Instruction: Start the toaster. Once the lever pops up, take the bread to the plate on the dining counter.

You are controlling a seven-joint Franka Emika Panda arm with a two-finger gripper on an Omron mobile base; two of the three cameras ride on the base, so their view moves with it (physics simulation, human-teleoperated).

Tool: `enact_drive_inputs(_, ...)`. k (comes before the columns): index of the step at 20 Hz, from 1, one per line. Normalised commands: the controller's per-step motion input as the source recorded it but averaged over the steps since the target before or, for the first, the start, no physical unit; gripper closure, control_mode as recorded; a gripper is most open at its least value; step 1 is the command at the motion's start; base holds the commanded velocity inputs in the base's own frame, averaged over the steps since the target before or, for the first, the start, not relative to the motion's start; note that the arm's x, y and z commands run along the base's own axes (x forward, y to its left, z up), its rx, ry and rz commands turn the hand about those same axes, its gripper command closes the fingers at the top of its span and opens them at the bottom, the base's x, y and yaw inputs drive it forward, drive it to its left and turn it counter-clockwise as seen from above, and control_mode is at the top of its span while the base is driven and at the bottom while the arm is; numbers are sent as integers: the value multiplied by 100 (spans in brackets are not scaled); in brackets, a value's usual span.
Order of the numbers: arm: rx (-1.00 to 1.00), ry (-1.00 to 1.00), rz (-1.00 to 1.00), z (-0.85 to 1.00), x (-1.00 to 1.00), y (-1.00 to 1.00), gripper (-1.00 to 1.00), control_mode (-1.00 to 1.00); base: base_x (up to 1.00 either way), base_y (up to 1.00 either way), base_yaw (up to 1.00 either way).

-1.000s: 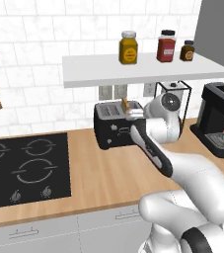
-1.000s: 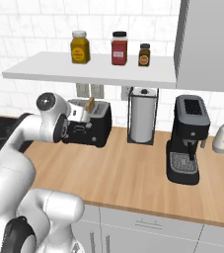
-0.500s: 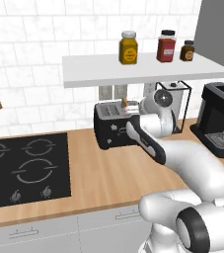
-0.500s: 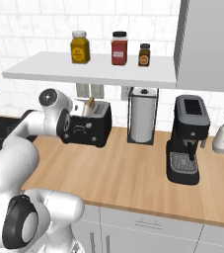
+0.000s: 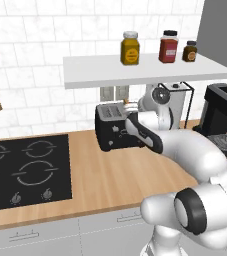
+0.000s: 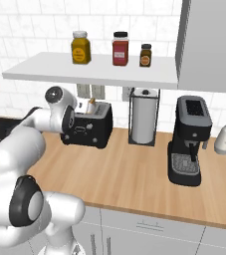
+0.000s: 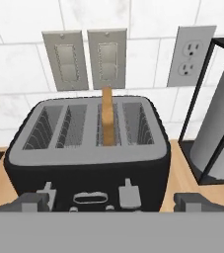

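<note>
Bread at twelve o'clock, above our gripper (image 7: 111,201)

Our jaws are spread wide, holding nothing; the bread (image 7: 108,117) stands upright, edge-on, in the toaster (image 7: 91,173).

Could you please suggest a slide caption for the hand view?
Open gripper poised before the black toaster, a bread slice standing upright in one slot.
</note>
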Motion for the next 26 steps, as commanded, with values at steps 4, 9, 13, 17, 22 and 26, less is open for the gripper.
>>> enact_drive_inputs(4,0,0,0,-10,35,0,-100,-100,0,0,0)
enact_drive_inputs(9,0,0,0,-8,19,0,-100,-100,0,0,0)
enact_drive_inputs(13,0,-1,2,-13,5,0,-100,-100,0,0,0)
enact_drive_inputs(17,0,-2,2,-16,4,0,-100,-100,0,0,0)
enact_drive_inputs(22,0,0,1,-2,19,-1,-100,-100,0,0,0)
enact_drive_inputs(26,0,0,0,0,29,-1,-100,-100,0,0,0)
